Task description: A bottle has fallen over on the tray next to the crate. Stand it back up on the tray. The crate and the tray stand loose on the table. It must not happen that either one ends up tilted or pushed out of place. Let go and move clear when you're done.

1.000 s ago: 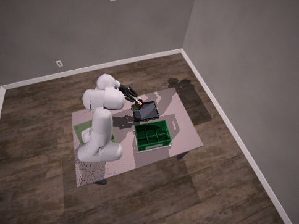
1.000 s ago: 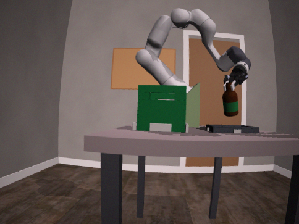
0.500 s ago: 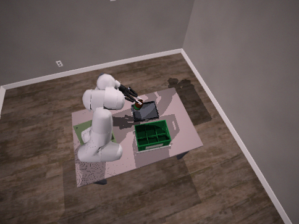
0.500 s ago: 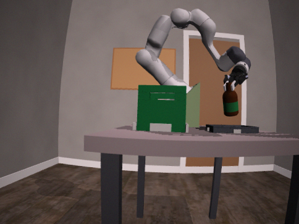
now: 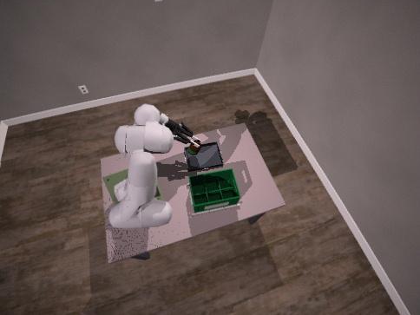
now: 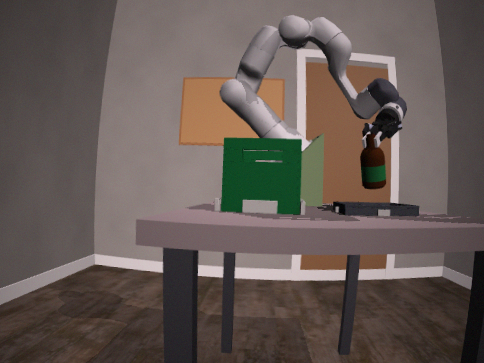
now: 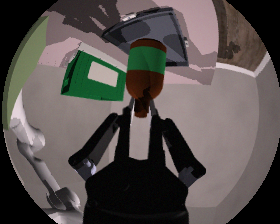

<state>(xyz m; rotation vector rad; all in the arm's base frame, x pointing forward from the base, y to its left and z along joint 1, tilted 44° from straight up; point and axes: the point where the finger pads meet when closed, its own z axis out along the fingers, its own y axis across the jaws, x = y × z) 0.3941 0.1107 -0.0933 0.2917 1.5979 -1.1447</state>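
The gripper (image 5: 195, 141) (image 6: 371, 140) (image 7: 141, 103), its fingers closed on the neck, holds the bottle (image 5: 194, 147) (image 6: 373, 167) (image 7: 146, 62) nearly upright above the tray (image 5: 204, 167) (image 6: 376, 209) (image 7: 178, 31), so the lifting and turning seems done, and the next move should be a straight, slow lowering before release.

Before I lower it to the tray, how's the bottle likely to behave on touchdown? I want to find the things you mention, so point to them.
Bottle (image 5: 194, 147) (image 6: 373, 167) (image 7: 146, 67) hangs near upright, so probably settles base-first. Narrow neck in the claw (image 5: 197, 141) (image 6: 371, 140) (image 7: 141, 107) may let it pivot. Round body could roll if tipped.
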